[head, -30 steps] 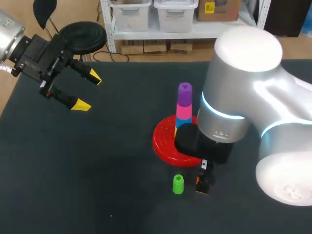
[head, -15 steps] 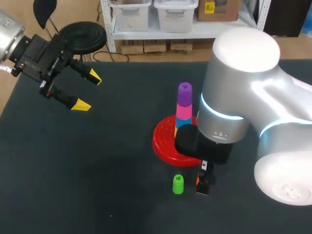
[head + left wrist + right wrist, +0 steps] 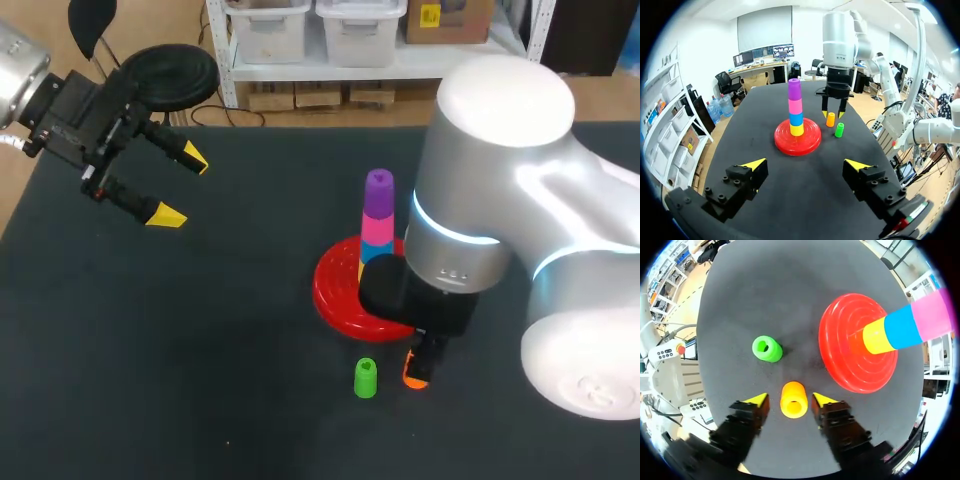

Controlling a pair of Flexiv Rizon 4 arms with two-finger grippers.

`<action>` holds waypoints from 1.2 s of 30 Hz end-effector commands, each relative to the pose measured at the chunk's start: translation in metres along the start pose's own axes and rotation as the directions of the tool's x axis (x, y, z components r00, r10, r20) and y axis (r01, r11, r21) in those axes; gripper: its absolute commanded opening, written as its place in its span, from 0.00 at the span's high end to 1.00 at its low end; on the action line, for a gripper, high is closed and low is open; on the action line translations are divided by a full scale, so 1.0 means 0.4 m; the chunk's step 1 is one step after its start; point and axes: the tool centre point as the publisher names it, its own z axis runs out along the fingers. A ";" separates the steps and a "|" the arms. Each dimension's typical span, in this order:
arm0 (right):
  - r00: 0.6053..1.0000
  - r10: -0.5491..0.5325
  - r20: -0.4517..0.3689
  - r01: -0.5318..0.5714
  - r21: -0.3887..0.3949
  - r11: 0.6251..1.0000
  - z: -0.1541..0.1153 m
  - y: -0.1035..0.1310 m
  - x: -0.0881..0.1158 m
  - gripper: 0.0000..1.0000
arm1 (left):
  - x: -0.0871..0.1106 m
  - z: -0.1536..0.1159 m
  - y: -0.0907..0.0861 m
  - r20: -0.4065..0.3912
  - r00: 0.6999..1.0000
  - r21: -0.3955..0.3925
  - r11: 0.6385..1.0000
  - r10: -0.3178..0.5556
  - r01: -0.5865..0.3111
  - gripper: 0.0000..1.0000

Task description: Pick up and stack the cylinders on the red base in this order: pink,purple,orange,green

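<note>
The pink cylinder [image 3: 795, 106] and the purple cylinder [image 3: 794, 89] already sit on the post of the red base [image 3: 812, 141], above a yellow piece [image 3: 797, 130] and a blue piece [image 3: 796, 119], so the step in hand looks to be the orange one. The orange cylinder [image 3: 793, 400] stands upright on the dark table [image 3: 230, 330], just beside the base's rim. The right gripper [image 3: 790, 399] is low over it, one yellow-tipped finger on each side. The jaws are released: a thin strip of table shows between each tip and the cylinder's wall, so nothing is grasped yet. The green cylinder [image 3: 766, 348] stands close by, ahead of the fingers and clear of them (near enough that a sideways drift could tip it). The left gripper [image 3: 180, 188] hangs well apart over the far left of the table, jaws spread wide and empty. The next move, as I judge it, calls for closing squarely on the orange cylinder. After that comes a lift high enough to clear the tall stack, then centring the cylinder's hollow over the purple top before lowering it. A skewed grip there would likely jam it or knock the tower.
</note>
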 end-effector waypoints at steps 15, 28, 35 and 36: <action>1.000 0.001 0.009 -0.001 0.000 1.000 -0.002 -0.002 0.000 1.00 | 0.002 0.001 -0.002 0.001 1.000 -0.003 1.000 0.002 -0.002 0.00; 1.000 0.026 0.009 -0.027 0.079 0.997 -0.177 -0.038 0.004 1.00 | 0.002 0.001 -0.002 0.001 1.000 -0.003 1.000 0.002 -0.002 0.00; 0.998 0.061 0.016 -0.062 0.087 0.994 -0.335 -0.091 0.002 1.00 | 0.002 0.001 -0.002 0.001 1.000 -0.003 1.000 0.002 -0.002 0.00; 0.997 0.056 0.044 -0.061 0.096 0.994 -0.363 -0.100 -0.004 1.00 | 0.002 0.001 -0.002 0.001 1.000 -0.003 1.000 0.002 -0.002 0.00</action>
